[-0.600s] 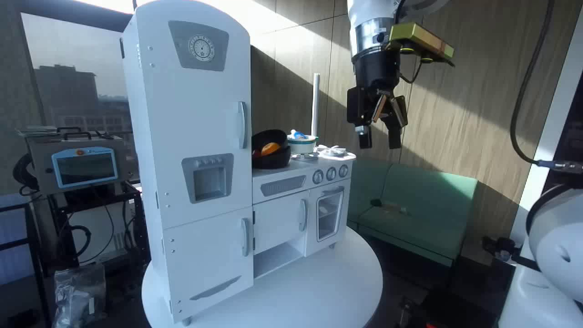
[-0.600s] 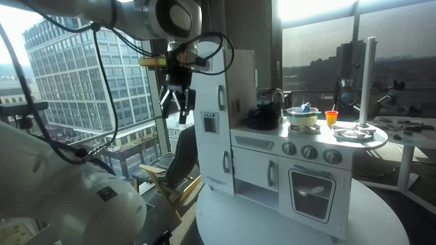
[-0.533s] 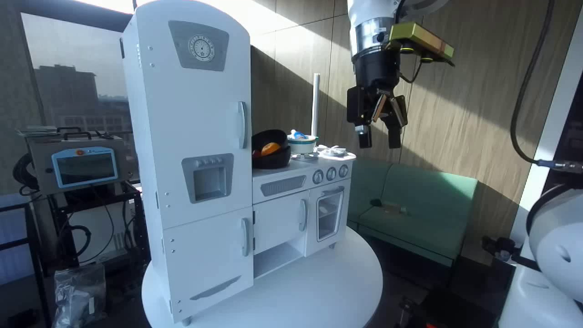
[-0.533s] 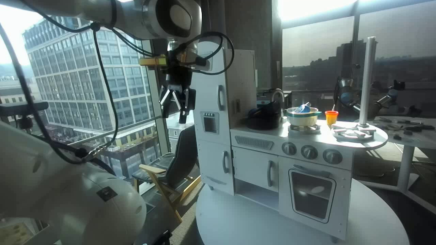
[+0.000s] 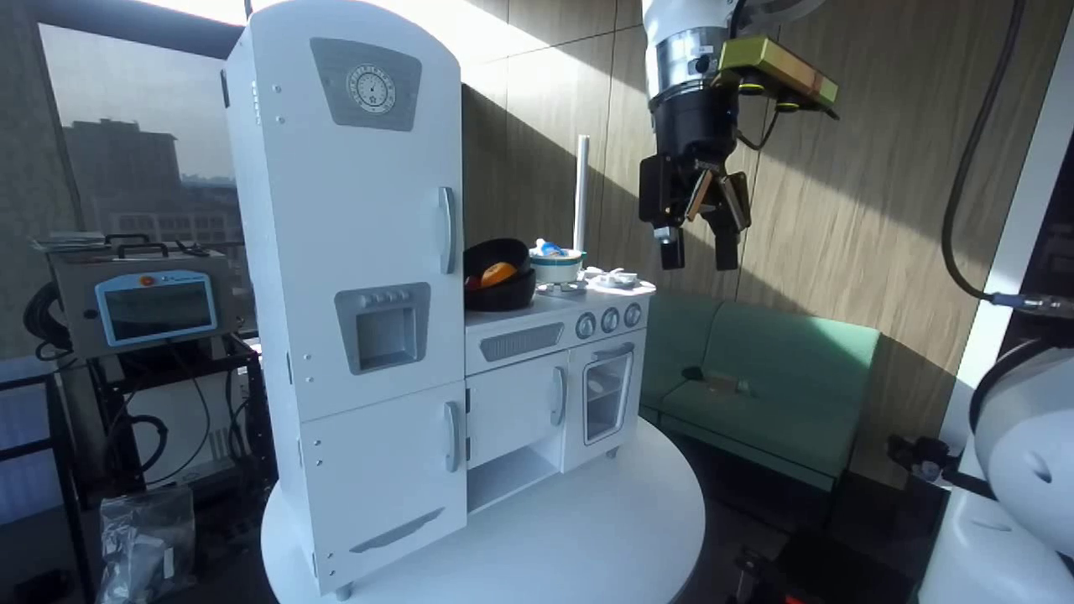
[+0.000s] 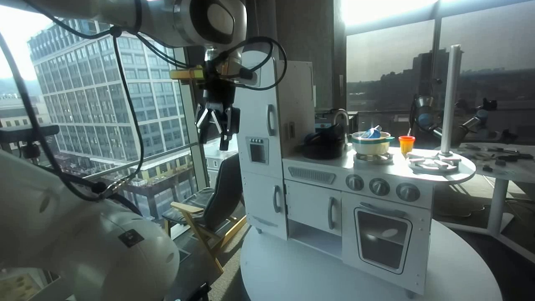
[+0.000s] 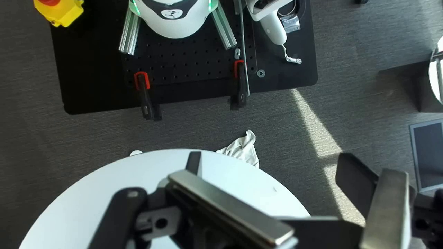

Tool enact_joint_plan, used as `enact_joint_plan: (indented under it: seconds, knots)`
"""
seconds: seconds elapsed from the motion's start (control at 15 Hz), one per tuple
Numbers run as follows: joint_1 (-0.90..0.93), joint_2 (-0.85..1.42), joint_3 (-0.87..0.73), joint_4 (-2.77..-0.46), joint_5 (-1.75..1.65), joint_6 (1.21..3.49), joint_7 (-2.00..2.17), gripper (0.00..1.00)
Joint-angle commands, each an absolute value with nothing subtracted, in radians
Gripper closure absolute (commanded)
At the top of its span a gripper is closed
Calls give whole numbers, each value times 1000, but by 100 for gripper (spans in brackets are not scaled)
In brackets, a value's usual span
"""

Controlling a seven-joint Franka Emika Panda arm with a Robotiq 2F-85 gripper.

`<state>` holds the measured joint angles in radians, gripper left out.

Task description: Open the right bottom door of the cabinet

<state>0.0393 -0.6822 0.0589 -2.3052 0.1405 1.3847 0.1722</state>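
Note:
The cabinet, a white toy kitchen (image 5: 369, 235) (image 6: 261, 125), stands on a round white table in both exterior views. Its right bottom door (image 5: 573, 419) (image 6: 350, 234) is the white panel with a framed dark window at the far end from the tower. The door is shut, with a grey handle (image 5: 614, 352) (image 6: 382, 210) across its top. My gripper (image 5: 700, 254) (image 6: 214, 140) points down in the air, higher than the counter and apart from the cabinet. It is open and empty. The wrist view shows its spread fingers (image 7: 275, 173); the cabinet and door are out of that view.
The round table (image 5: 587, 528) (image 6: 301, 271) (image 7: 138, 173) carries the cabinet. Black bowls (image 5: 502, 294), a pot (image 6: 370, 144) and an orange cup (image 6: 406, 145) stand on the counter. A small middle door (image 6: 313, 205) adjoins the tower. A green sofa (image 5: 772, 386) is behind.
My gripper has hardly moved and stays open. The cabinet and its doors look the same.

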Motion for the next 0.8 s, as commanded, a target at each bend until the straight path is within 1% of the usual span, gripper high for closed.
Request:
enact_joint_plan:
  seconds: [0.0, 0.33, 0.53, 0.73]
  knots:
    - [25, -682, 69, -2303, 145, 1382, 165, 0]
    - [22, -687, 61, -2319, 163, 1401, 168, 0]
    - [5, -727, 57, -2451, 134, 1462, 159, 0]
    - [-13, -757, 50, -2599, 127, 1582, 152, 0]
